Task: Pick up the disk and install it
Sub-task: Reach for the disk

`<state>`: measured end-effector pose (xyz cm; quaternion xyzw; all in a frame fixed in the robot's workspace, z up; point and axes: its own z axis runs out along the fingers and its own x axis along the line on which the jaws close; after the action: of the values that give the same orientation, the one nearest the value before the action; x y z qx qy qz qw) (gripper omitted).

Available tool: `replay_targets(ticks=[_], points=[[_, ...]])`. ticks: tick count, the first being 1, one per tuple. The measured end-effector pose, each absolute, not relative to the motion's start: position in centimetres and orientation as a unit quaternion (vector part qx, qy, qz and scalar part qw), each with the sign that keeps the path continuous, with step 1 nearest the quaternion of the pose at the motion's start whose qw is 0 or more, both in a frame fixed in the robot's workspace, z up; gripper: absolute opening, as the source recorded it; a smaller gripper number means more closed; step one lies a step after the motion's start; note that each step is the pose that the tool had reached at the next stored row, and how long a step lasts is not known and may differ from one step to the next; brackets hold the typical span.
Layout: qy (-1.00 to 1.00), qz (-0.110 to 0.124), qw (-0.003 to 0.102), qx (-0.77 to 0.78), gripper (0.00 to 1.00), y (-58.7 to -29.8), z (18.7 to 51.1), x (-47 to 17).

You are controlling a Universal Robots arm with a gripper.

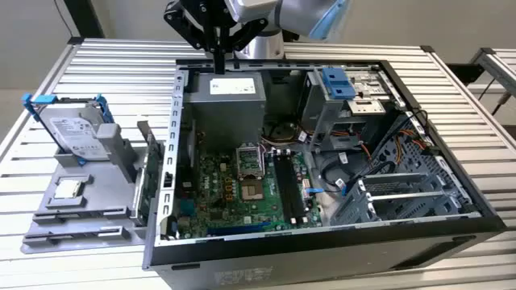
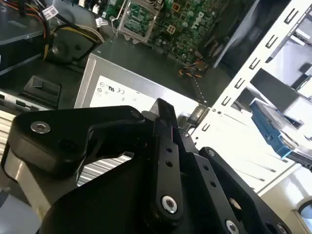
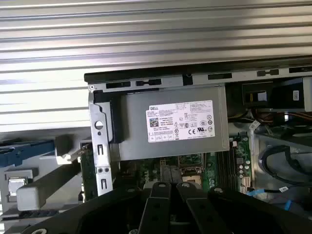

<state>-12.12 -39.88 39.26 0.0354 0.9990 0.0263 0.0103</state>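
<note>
The black two-fingered gripper [image 1: 219, 66] hangs over the far edge of the open black tower computer case [image 1: 322, 241], just above the grey box-shaped power supply [image 1: 226, 99] with its white label. Its fingers are pressed together with nothing between them. In both wrist views they sit side by side, with the power supply [image 3: 170, 122] directly beyond them.

The disk [image 1: 77, 130], a flat silver-grey hard drive with a white label and a blue plastic bracket around it, stands upright in a grey plastic holder [image 1: 89, 205]. The holder rests on the slatted metal table [image 1: 121, 54] outside the case, on the exterior view's left. The disk is well apart from the gripper. A small square silver chip [image 1: 69, 188] lies flat on the same holder, nearer than the disk.

Inside the case, the green motherboard [image 1: 241, 187] covers the floor on the near side of the power supply. A grey drive cage with a blue front [image 1: 339, 84] sits at the far side, to the exterior view's right of the power supply.
</note>
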Motion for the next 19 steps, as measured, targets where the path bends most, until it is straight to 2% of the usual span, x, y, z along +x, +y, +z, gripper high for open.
replay_targets(ticks=[19], points=[[0.999, 0.032, 0.010, 0.035, 0.00, -39.86, 39.26, -13.00]])
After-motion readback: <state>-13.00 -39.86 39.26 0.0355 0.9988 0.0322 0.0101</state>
